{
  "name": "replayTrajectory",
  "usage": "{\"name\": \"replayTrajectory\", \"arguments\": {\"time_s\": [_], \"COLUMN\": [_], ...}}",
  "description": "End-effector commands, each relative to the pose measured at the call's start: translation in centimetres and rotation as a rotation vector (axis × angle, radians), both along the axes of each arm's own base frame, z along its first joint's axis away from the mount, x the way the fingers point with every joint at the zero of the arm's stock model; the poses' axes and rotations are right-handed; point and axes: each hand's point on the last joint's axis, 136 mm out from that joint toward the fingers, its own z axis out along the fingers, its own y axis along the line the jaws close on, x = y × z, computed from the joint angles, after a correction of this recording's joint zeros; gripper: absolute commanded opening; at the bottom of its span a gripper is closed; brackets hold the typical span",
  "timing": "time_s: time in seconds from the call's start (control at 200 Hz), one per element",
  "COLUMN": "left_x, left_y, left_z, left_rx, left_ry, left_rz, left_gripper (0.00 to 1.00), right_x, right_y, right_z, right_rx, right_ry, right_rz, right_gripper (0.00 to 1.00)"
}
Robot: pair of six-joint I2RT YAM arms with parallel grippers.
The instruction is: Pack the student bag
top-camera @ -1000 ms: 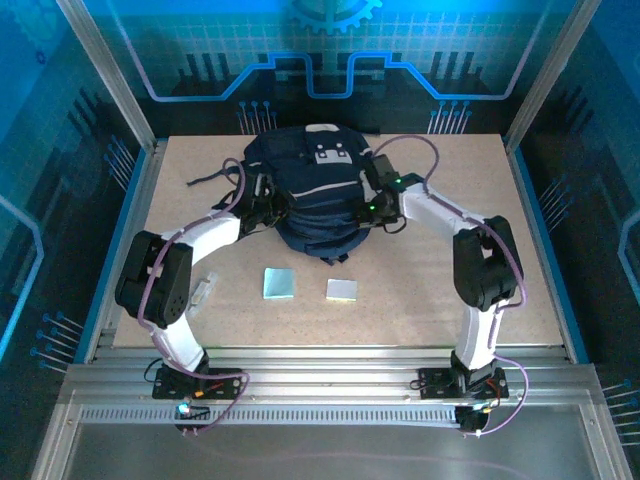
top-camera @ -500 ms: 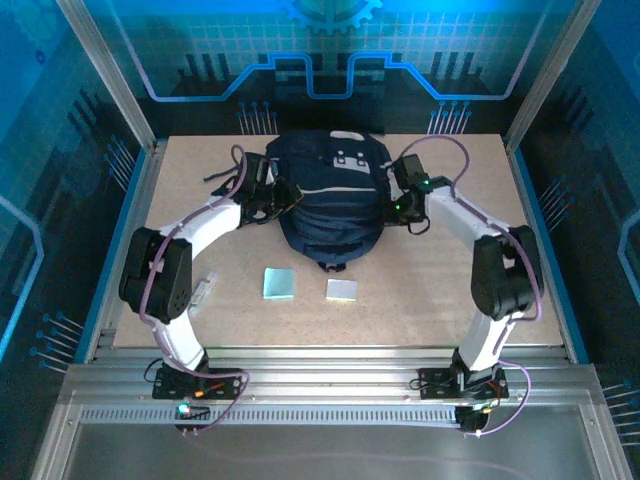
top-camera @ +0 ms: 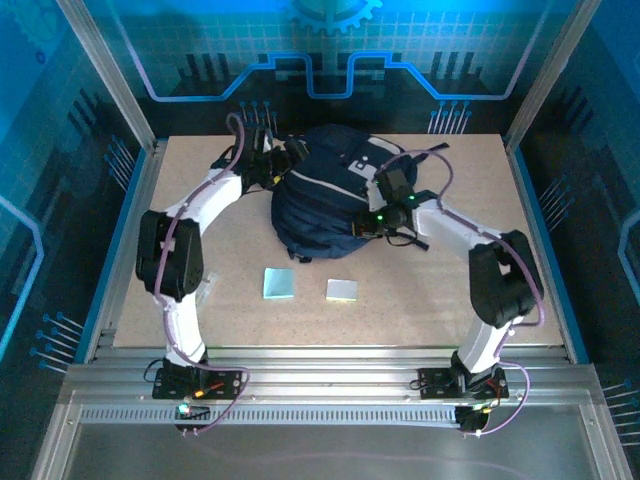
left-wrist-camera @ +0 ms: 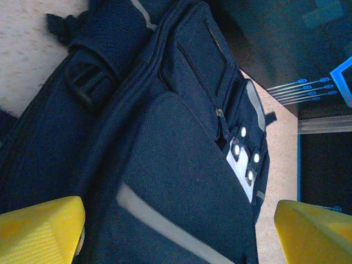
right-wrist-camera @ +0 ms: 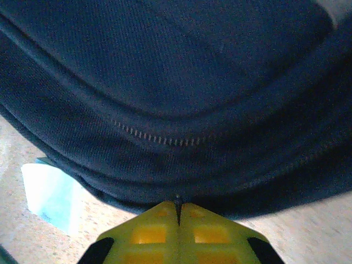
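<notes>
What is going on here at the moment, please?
Two robot arms are working on the student bag, which lies on the table. The left arm's fingers stand wide open beside the bag's front, holding nothing. The right arm's fingers are shut at the bag's near edge, apparently pinching something thin there. A pale blue square and a second pale square lie on the table in front of the bag, not yet packed.

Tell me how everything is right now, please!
student bag, lying on the table, patch side up.
left tool, open wide by the bag.
right tool, shut at the bag's edge.
bigger pad, flat on the table, outside the bag.
smaller pad, flat beside it, not packed.
</notes>
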Motion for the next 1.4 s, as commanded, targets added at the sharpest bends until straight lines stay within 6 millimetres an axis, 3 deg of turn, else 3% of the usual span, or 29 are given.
{"name": "replayTrajectory", "arguments": {"time_s": [0.0,0.165,0.26,0.4,0.465,0.53,0.605,0.76,0.835,0.915,0.996,1.161,1.236,1.396], "left_x": [-2.7,-6.6,-8.4,-9.2,-8.9,-8.4,-7.9,-7.4,-7.6,-7.7,-7.7,-7.4,-7.3,-7.5], "left_y": [1.1,2.3,1.8,0.8,0.5,-0.2,-0.8,-1.2,-1.2,-1.0,-0.9,-1.1,-1.2,-1.3], "left_z": [2.0,1.0,0.5,-1.0,-2.1,-3.0,-4.2,-5.3,-5.5,-6.0,-6.8,-7.1,-6.8,-6.5], "left_rx": [0.030,0.006,-0.045,-0.100,-0.105,-0.120,-0.107,-0.092,-0.081,-0.054,-0.029,-0.039,-0.047,-0.052], "left_ry": [-0.041,0.009,0.017,0.045,0.049,0.060,0.081,0.090,0.095,0.111,0.129,0.128,0.120,0.116], "left_rz": [0.041,0.089,0.112,0.145,0.155,0.137,0.122,0.115,0.110,0.104,0.099,0.094,0.093,0.088], "left_gripper": [0.90,0.90,0.90,0.88,0.79,0.62,0.50,0.49,0.55,0.66,0.67,0.45,0.33,0.23], "right_x": [2.4,2.7,2.4,1.5,1.0,0.3,-0.8,-1.8,-1.8,-1.5,-1.0,-0.6,-0.7,-0.7], "right_y": [4.8,8.3,9.3,10.3,10.5,10.5,10.1,7.4,6.3,5.7,5.9,7.8,8.5,9.2], "right_z": [4.0,5.8,6.4,6.6,6.4,6.1,5.2,1.7,0.8,0.3,-0.4,-0.3,-0.1,-1.2], "right_rx": [0.137,0.181,0.221,0.247,0.245,0.239,0.224,0.077,0.014,-0.036,-0.051,-0.046,-0.033,-0.067], "right_ry": [-0.109,-0.143,-0.143,-0.135,-0.129,-0.116,-0.093,-0.045,-0.048,-0.066,-0.069,-0.084,-0.090,-0.074], "right_rz": [0.069,0.126,0.145,0.176,0.190,0.200,0.214,0.175,0.156,0.157,0.167,0.193,0.191,0.160], "right_gripper": [0.00,0.00,0.00,0.00,0.00,0.00,0.00,0.00,0.00,0.14,0.25,0.44,0.46,0.46]}}
